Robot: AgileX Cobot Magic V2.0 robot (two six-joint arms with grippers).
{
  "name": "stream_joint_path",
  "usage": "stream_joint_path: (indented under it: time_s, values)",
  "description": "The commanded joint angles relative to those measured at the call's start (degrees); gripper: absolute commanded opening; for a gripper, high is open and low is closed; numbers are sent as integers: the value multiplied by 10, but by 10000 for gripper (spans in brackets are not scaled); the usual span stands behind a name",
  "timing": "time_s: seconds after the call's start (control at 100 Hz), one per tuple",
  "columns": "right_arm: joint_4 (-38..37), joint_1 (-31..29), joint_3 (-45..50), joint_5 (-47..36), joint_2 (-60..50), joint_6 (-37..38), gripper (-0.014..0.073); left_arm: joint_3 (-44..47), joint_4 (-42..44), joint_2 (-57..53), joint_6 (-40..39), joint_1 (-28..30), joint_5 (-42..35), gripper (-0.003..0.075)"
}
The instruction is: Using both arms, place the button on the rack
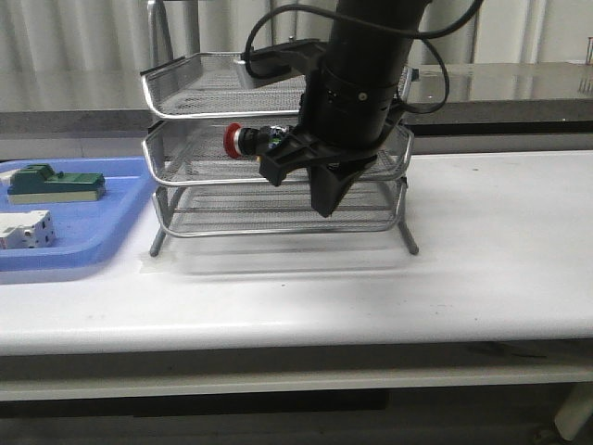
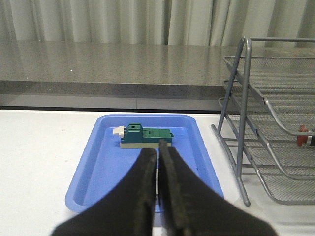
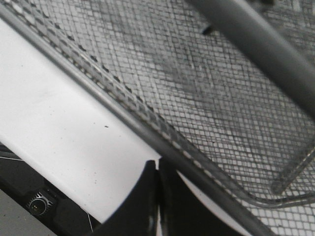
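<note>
Button lying on the rack's middle tier

Right gripper (image 1: pixel 326 199) is hanging closed and empty before the rack (image 1: pixel 185 176); left gripper (image 2: pixel 158 196) closed too. Button (image 1: pixel 248 140) is resting there: likely light, rigid, roll-prone; grip its black body.

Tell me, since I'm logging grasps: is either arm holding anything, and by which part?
Nothing is held. Both jaws are shut and empty; the button lies on the rack's middle tier.

Right arm enters from above, wrist angled downward, right hand (image 1: pixel 326 206) pointing down with fingers pressed together, holding nothing. Left hand (image 2: pixel 158 187), seen only from its wrist camera, likewise has fingers closed and empty.
</note>
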Motion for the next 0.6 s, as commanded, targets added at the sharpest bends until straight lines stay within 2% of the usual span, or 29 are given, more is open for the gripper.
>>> stream_joint_path:
  time_s: [0.0, 0.3, 0.59]
  values:
    - [4, 0, -21, 1, -35, -6, -66, -16, -4, 3, -2, -1, -44, 4]
    - [27, -3, -19, 79, -77, 7, -66, -16, -4, 3, -2, -1, -44, 4]
    - [14, -11, 24, 81, -168, 24, -66, -16, -4, 3, -2, -1, -44, 4]
